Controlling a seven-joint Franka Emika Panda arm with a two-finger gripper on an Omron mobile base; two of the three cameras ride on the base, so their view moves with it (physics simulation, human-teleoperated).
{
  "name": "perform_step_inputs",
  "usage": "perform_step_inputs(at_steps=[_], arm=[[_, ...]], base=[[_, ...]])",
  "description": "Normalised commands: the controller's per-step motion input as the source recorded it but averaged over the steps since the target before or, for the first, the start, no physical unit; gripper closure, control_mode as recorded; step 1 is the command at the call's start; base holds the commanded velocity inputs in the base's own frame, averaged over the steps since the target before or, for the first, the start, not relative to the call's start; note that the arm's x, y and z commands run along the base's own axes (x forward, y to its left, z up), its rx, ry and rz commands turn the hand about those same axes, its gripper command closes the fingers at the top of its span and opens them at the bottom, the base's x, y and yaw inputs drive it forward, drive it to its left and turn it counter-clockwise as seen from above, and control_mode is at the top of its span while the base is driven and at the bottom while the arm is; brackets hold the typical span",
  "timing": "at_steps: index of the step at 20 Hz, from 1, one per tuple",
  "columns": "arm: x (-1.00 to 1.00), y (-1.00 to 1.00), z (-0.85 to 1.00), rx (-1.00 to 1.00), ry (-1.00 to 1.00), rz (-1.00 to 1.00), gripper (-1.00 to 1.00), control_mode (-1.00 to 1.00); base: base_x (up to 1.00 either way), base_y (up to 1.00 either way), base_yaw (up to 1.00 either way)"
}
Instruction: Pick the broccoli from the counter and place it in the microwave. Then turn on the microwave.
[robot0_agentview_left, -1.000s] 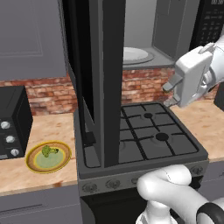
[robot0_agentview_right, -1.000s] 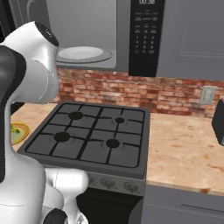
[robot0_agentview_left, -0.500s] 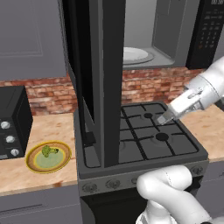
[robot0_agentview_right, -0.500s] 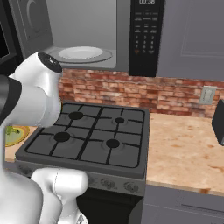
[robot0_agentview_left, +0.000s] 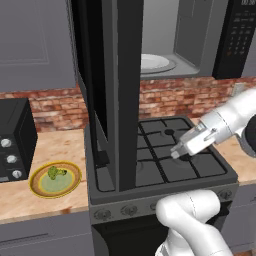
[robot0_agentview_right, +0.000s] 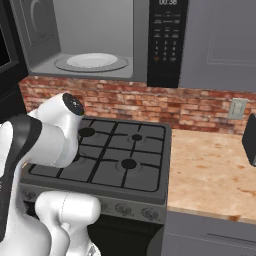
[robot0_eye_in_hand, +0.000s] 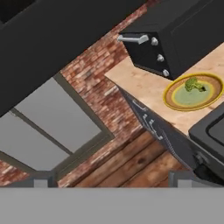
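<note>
**One open door stands between the arm and the broccoli**

One wide obstacle dominates: the microwave hangs above the stove with its black glass door swung fully out, edge-on to the left base camera and reaching down almost to the stove top. Its grey cavity is open, with a bare white plate on the turntable inside. To the left of the stove runs the counter, carrying a small black oven at the back and a yellow-rimmed green plate near the front edge. The broccoli sits on that plate, untouched, well apart from the arm.

The gripper hovers over the right-hand burners, on the far side of the door from the plate. I cannot tell how far its fingers are parted; nothing appears to be between them.

The main risk, as I judge it, is the door. A straight sweep left toward the plate would drive the forearm into its lower edge, so the arm would likely need to pass low and in front. The floret is small and bumpy, so an off-centre pinch could roll it off the plate, or the fingers could catch the plate rim instead.
</note>
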Motion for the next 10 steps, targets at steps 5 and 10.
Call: perform_step_inputs(at_steps=[5, 10], arm=[[0.67, 0.18, -0.10, 0.04, 0.00, 0.13, -1.00, -1.00], [0.39, 0.49, -0.12, 0.00, -0.09, 0.05, -1.00, -1.00]], base=[[0.00, 0.00, 0.00], [0.00, 0.00, 0.00]])
